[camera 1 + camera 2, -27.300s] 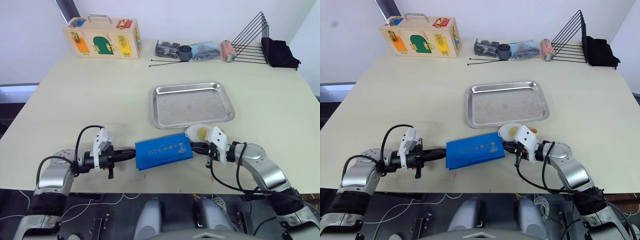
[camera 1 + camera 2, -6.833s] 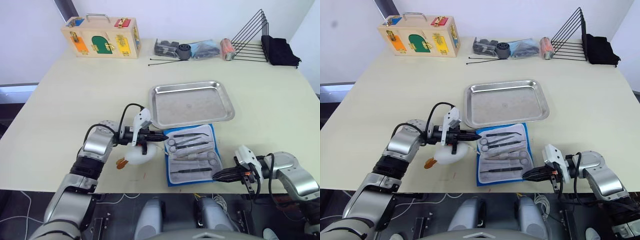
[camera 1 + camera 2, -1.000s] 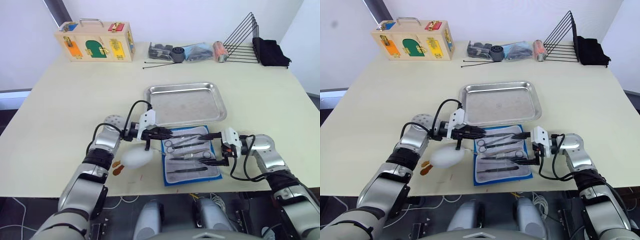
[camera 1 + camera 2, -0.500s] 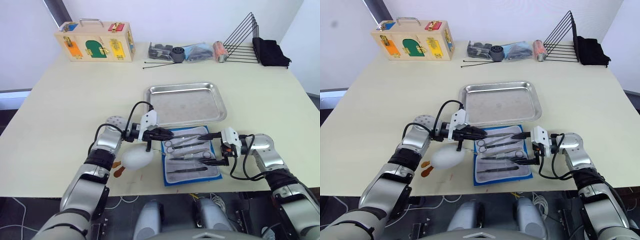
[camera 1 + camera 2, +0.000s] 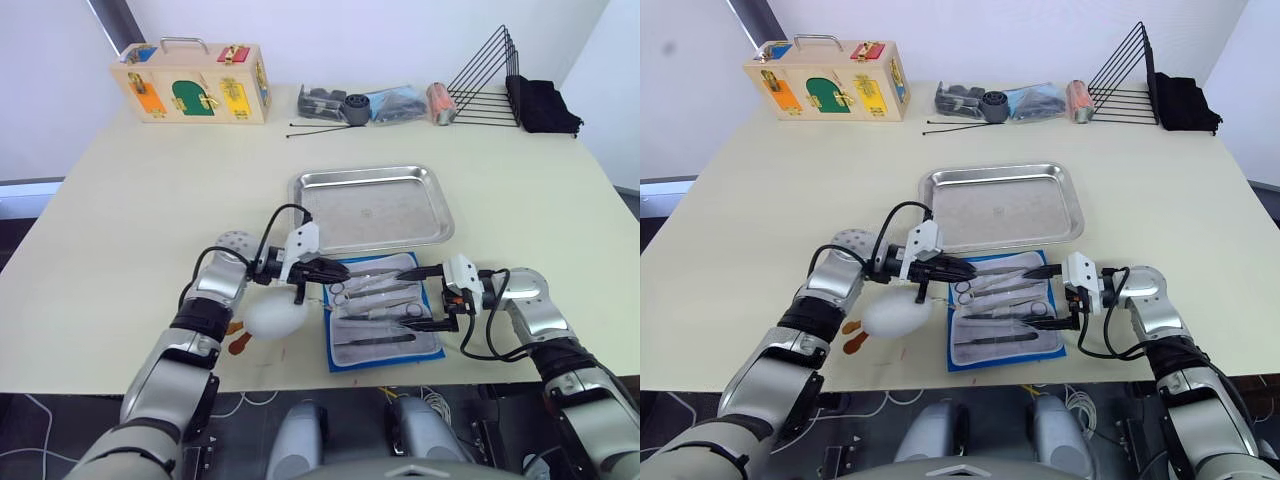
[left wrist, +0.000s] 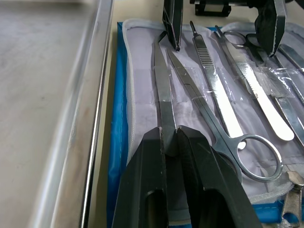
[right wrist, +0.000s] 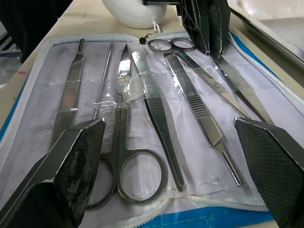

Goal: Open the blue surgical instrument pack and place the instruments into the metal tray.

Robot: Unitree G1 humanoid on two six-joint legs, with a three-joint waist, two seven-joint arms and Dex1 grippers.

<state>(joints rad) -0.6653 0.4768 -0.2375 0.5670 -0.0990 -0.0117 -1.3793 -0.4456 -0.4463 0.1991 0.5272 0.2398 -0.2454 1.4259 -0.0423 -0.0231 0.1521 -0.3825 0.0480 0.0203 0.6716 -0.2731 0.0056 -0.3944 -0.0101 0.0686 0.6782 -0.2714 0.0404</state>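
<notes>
- The blue surgical instrument pack is seen lying open, lower centre of the left eye view, just below the metal tray.
- The instruments are judged stiff, light and slippery; a pinch on a flat shank is advised, each being tucked under clear pocket strips.
- The left gripper is closed on the end of a slim instrument.
- The right gripper is held wide apart, empty.
- Nothing is seen in the tray.
</notes>
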